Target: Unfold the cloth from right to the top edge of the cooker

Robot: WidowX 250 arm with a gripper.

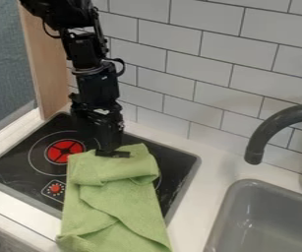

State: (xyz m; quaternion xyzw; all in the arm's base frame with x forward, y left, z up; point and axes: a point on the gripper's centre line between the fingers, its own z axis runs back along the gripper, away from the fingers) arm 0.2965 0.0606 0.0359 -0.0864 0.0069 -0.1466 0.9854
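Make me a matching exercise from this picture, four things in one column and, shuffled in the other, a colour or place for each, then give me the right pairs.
Column one:
1. Cloth
2. Cooker
3. Sink
4. End effector

Column two:
A. Grey, to the right of the black hob
B. At the far end of the green fabric
C. Green, with folds
D. Black, with red markings

Right pairs: 1-C, 2-D, 3-A, 4-B

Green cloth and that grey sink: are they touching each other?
Apart. The camera view shows a strip of white counter between the right-hand edge of the green cloth and the left rim of the grey sink.
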